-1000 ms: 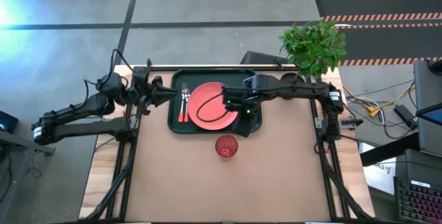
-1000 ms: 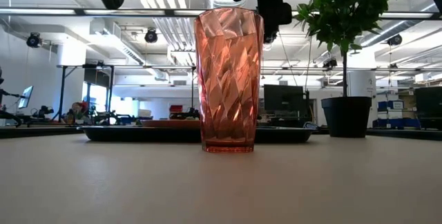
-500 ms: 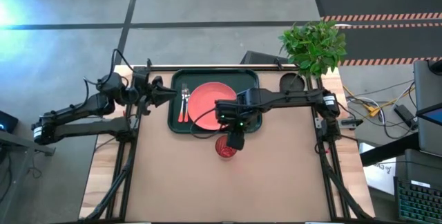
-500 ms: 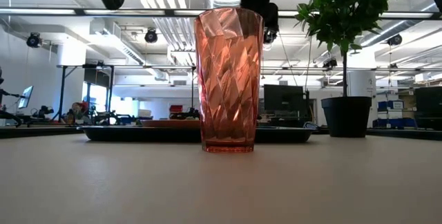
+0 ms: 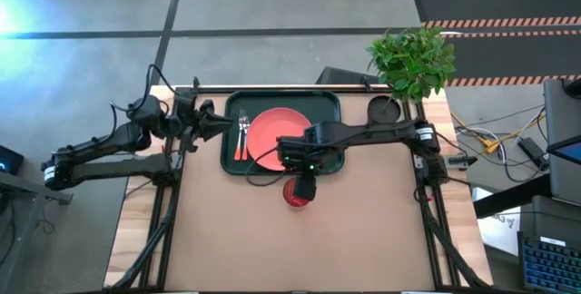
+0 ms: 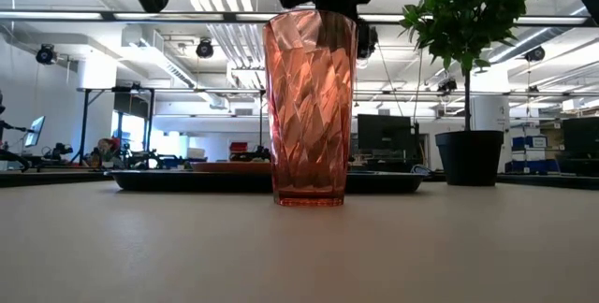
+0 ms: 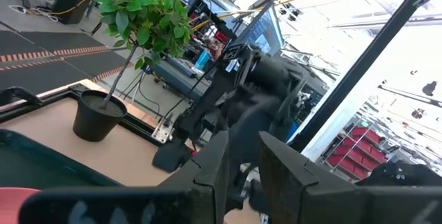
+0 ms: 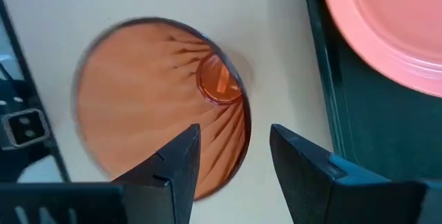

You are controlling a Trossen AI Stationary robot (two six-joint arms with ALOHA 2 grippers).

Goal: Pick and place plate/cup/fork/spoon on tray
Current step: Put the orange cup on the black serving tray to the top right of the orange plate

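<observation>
Right gripper (image 5: 303,188) sat open over the cup (image 5: 297,195), fingers straddling its rim. Cup stood on bare bench (image 5: 363,230) just off the tray (image 5: 331,103) edge. Plate (image 5: 272,135) and fork (image 5: 242,134) lay on tray. Left gripper (image 5: 218,122) open, parked at tray's left edge.

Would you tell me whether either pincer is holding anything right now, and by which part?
Nothing is held. The right pincer hangs open over the rim of the cup; the left pincer waits open beside the tray.

The right hand (image 5: 306,185) hides most of the cup (image 5: 298,199) from above.
</observation>
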